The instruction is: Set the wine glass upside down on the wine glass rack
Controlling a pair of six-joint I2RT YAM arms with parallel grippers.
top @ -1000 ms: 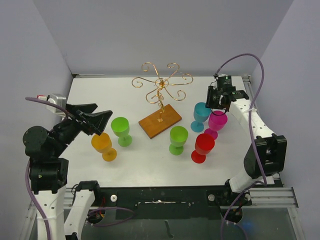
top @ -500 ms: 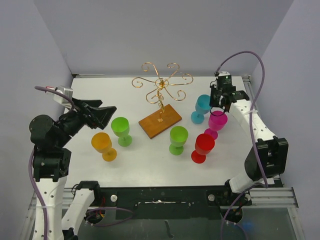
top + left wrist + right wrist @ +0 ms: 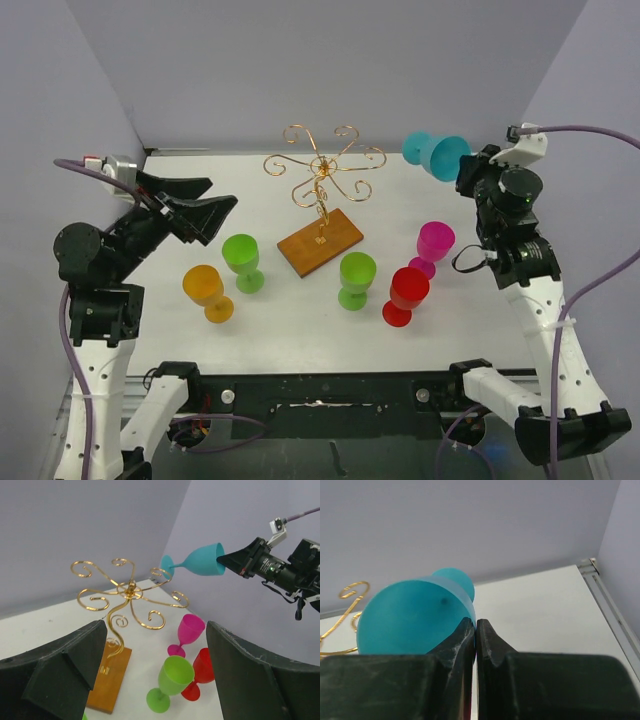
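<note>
Foreground, upright on the table (image 3: 290, 315): red glass (image 3: 408, 290), orange glass (image 3: 205, 288), 2 green ones, and behind them a magenta glass (image 3: 434, 243). Left: left gripper (image 3: 215, 197), jaws spread wide, empty, above the table. Centre: wine glass rack (image 3: 322, 182) on its wooden base. Far right: right gripper (image 3: 476, 626) pinches the rim of the teal wine glass (image 3: 437, 155), held aloft on its side, foot towards the rack.

Air gap open between teal glass (image 3: 437, 153) and rack (image 3: 322, 175) scrolls, far right. Far-right table (image 3: 396, 200) bare. Pink glass (image 3: 433, 245), red glass (image 3: 407, 293), right green glass (image 3: 356, 277) crowd right of base (image 3: 335, 238); left green glass (image 3: 241, 257), orange glass (image 3: 205, 290) stand left.
</note>
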